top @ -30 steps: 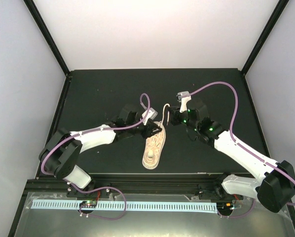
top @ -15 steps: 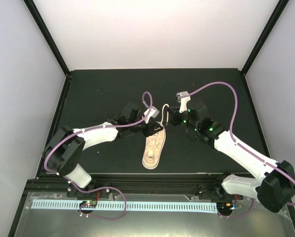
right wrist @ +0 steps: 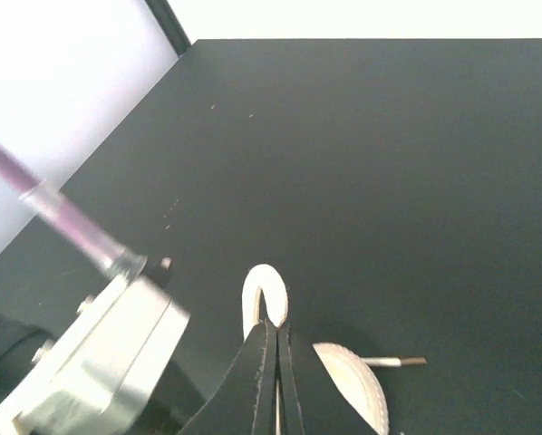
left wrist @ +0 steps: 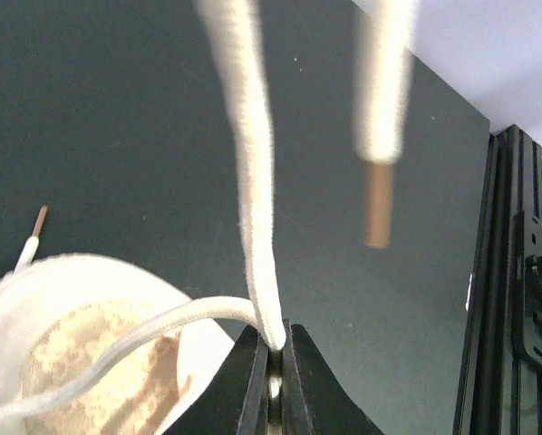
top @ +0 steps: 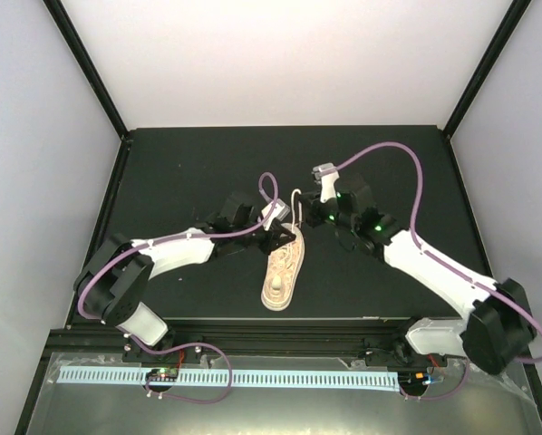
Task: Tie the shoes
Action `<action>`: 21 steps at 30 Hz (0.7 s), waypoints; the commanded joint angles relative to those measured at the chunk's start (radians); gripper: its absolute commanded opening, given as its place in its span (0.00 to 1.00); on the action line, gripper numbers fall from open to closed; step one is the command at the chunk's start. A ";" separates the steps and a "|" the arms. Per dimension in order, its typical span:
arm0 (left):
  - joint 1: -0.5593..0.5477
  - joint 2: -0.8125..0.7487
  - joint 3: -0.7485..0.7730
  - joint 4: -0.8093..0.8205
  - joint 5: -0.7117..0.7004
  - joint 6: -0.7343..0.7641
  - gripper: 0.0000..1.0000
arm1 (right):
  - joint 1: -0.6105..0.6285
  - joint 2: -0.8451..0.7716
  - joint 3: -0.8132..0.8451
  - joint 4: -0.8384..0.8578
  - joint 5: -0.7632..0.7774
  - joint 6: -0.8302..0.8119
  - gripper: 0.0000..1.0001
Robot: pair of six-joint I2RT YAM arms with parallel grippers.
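Because a bow needs the lace strands lifted off the shoe, both arms meet above the far end of the small beige low-top sneaker with a pale sole (top: 282,276). The sneaker lies on the black matte tabletop (top: 180,172) between the two arms, its length running toward the near edge.

1. The left pincer (left wrist: 273,349) is closed on the thin cream lace (left wrist: 253,181), just beside the sneaker's rim. The strand rises taut from the fingertips out of the top of the left wrist view.
2. The right pincer (right wrist: 275,333) is also closed. A short folded lace loop (right wrist: 265,294) protrudes from between its fingertips, presumably held as one ear of the bow.
3. Judged from this, the knot is not yet formed; the strands are only held apart.

Surroundings and obstructions:
- A loose lace end with a brown tip (left wrist: 377,204) hangs free, blurred, beside the gripped strand.
- A second brown tip (right wrist: 407,361) lies on the tabletop near the sneaker.
- The left arm's white wrist housing (right wrist: 117,353) sits close beside the right pincer, so any crossing move risks contact.
- A purple cable (top: 266,186) arcs over the left wrist, near the raised lace.
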 commanded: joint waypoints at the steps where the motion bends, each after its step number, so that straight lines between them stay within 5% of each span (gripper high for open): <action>1: 0.001 -0.072 -0.067 0.065 -0.021 -0.008 0.02 | -0.002 0.154 0.116 0.055 -0.078 -0.056 0.02; 7: 0.003 -0.166 -0.196 0.166 -0.077 -0.070 0.02 | 0.003 0.429 0.257 0.113 -0.240 -0.001 0.02; 14: 0.003 -0.175 -0.228 0.178 -0.085 -0.103 0.02 | 0.012 0.525 0.341 0.063 -0.256 -0.009 0.67; 21: 0.010 -0.195 -0.235 0.173 -0.138 -0.148 0.01 | -0.076 0.345 0.179 0.054 -0.172 -0.031 0.81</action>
